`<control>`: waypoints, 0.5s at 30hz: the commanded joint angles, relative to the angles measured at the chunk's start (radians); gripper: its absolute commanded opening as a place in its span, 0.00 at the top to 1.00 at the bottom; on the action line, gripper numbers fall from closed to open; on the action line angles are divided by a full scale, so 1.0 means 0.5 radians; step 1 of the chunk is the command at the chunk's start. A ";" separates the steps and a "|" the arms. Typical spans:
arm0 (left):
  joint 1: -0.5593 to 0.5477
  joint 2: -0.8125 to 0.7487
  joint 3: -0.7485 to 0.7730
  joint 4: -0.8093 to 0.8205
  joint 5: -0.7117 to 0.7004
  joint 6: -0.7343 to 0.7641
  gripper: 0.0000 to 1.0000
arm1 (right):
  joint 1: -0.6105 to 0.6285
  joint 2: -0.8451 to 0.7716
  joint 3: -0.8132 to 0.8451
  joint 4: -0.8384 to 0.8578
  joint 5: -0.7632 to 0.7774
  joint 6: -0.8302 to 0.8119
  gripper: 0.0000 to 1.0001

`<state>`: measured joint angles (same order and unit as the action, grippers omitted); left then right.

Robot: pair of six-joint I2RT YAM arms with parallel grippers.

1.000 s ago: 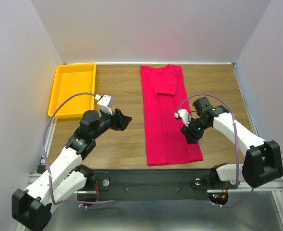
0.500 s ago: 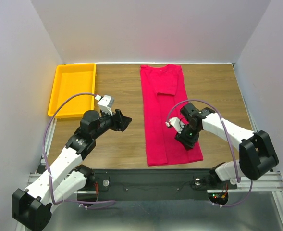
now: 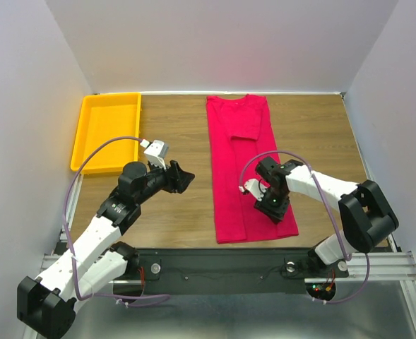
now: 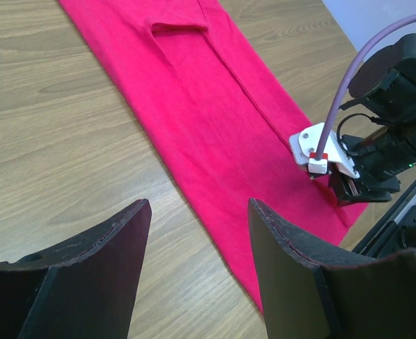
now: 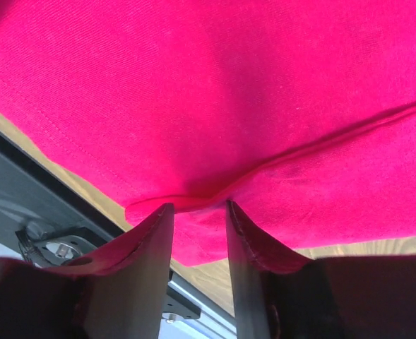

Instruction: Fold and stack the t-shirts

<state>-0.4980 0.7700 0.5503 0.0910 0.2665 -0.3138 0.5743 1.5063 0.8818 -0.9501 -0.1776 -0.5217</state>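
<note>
**Right pincer on near end of shirt, left pincer idle**

Shirt (image 3: 225, 176): red, folded into a long strip. It lies flat down the middle of the counter (image 3: 313, 134), running from the far edge to the near edge. A sleeve (image 3: 246, 126) is turned in over the body at the far end.

Right pincer (image 5: 197, 208): down on the shirt's near right part, close to the hem. The jaws stand close together astride a raised pucker of cloth. Cannot tell whether they clamp it.

Left pincer (image 4: 197, 205): jaws wide apart and holding nothing. It hovers over bare wood just left of the shirt, pointing toward it.

Tray (image 3: 109, 134): yellow, at the far left corner, well apart from the shirt.
</note>
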 commanded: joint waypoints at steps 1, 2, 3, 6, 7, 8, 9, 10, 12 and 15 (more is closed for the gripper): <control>-0.013 -0.037 0.016 0.064 0.041 -0.008 0.32 | 0.029 0.016 -0.012 0.032 0.067 0.049 0.61; -0.013 -0.040 0.013 0.067 0.044 -0.005 0.32 | 0.029 0.025 -0.015 0.038 0.076 0.052 0.63; -0.013 -0.040 0.013 0.070 0.044 -0.008 0.32 | 0.039 0.031 -0.015 0.038 0.079 0.055 0.66; -0.019 -0.049 0.010 0.073 0.053 -0.008 0.32 | 0.051 0.052 -0.012 0.041 0.088 0.065 0.74; -0.022 -0.049 0.013 0.070 0.053 -0.008 0.32 | 0.054 0.052 -0.012 0.044 0.088 0.065 0.75; -0.023 -0.055 0.013 0.073 0.050 -0.008 0.32 | 0.051 0.058 -0.012 0.044 0.091 0.068 0.77; -0.023 -0.052 0.010 0.073 0.050 -0.008 0.32 | 0.054 0.062 -0.009 0.041 0.091 0.068 0.80; -0.026 -0.055 0.010 0.073 0.053 -0.008 0.32 | 0.054 0.062 -0.009 0.041 0.091 0.068 0.82; -0.026 -0.058 0.010 0.073 0.053 -0.008 0.32 | 0.054 0.059 0.003 0.041 0.088 0.074 0.87; -0.026 -0.058 0.010 0.073 0.056 -0.008 0.32 | 0.054 0.028 0.052 0.017 0.043 0.077 0.91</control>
<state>-0.5045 0.7616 0.5503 0.0910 0.2806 -0.3164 0.5915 1.5379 0.8818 -0.9409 -0.1448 -0.4927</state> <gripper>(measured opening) 0.681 0.118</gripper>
